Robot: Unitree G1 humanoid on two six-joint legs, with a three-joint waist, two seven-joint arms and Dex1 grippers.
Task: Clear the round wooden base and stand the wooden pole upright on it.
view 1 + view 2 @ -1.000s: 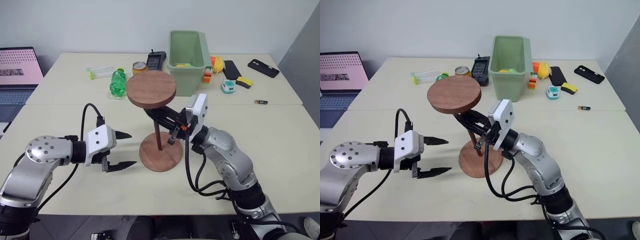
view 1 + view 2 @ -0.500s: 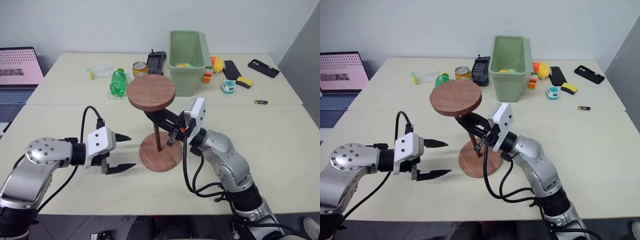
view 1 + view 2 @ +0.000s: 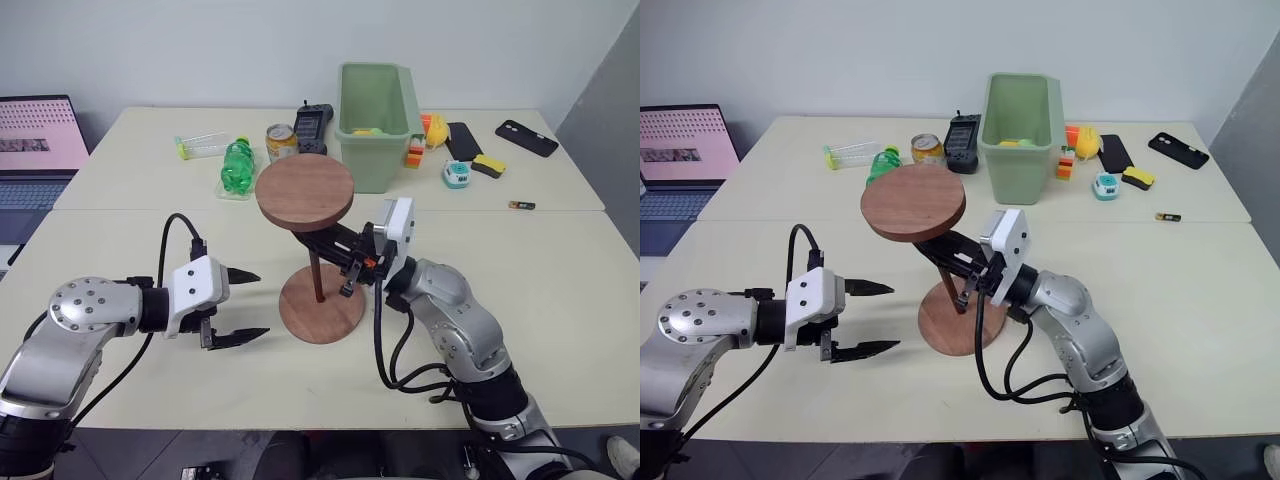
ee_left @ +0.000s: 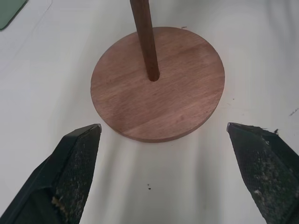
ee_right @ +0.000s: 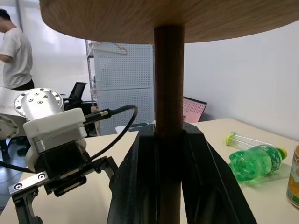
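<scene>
No legible text anywhere (laptop screen [image 3: 38, 133] perhaps lettered, unreadable).

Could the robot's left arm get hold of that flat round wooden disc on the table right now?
Probably yes. The left gripper hangs open just beside the round wooden base, with only bare table between them. The wooden pole, clamped by the right gripper, stands at the disc's centre, away from the near edge.

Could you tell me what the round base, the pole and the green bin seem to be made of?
Round wooden base: wood, reddish-brown, smooth matte, grain lines visible. Wooden pole: darker brown wood, its disc top showing faint grain. Green bin: probably moulded plastic, given its uniform pale green, thin-walled look.
</scene>
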